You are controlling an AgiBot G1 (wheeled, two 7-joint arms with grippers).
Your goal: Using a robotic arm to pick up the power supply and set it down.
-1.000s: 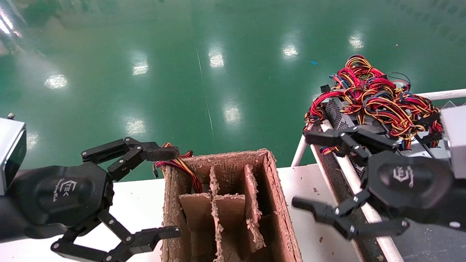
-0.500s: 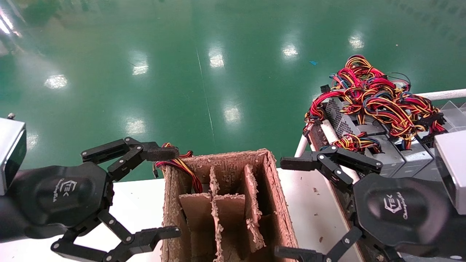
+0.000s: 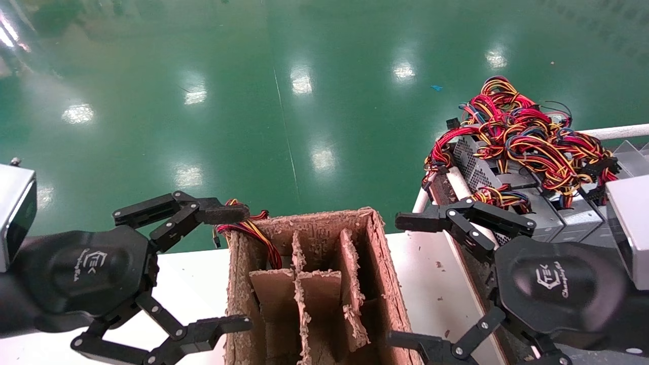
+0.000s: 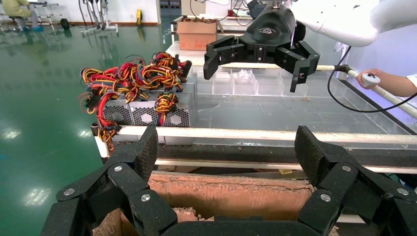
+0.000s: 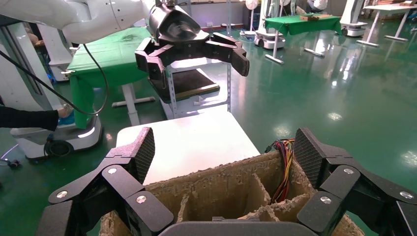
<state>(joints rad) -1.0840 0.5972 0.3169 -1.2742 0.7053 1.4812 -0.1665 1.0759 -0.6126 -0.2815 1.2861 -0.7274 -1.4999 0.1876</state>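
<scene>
Several silver power supplies (image 3: 471, 165) sit in a row on a rack at the right, under a tangle of red, yellow and black wires (image 3: 527, 132); the left wrist view shows them too (image 4: 147, 113). My right gripper (image 3: 403, 280) is open and holds nothing, hovering between the rack and the cardboard box (image 3: 314, 238), nearer than the power supplies. On the box's left side my left gripper (image 3: 230, 268) is open and holds nothing. More wires (image 3: 248, 230) hang out of the box's far-left compartment (image 5: 284, 167); what they belong to is hidden.
The worn divider box stands on a white table (image 3: 192, 274). White tube rails (image 3: 421, 203) edge the rack next to my right gripper. Green floor lies beyond. In the left wrist view a person's hand (image 4: 388, 83) holds a cabled device behind the rack.
My right gripper has pulled back from over the power supplies toward the box and turned, still open, then risen slightly. The left arm has not moved.
</scene>
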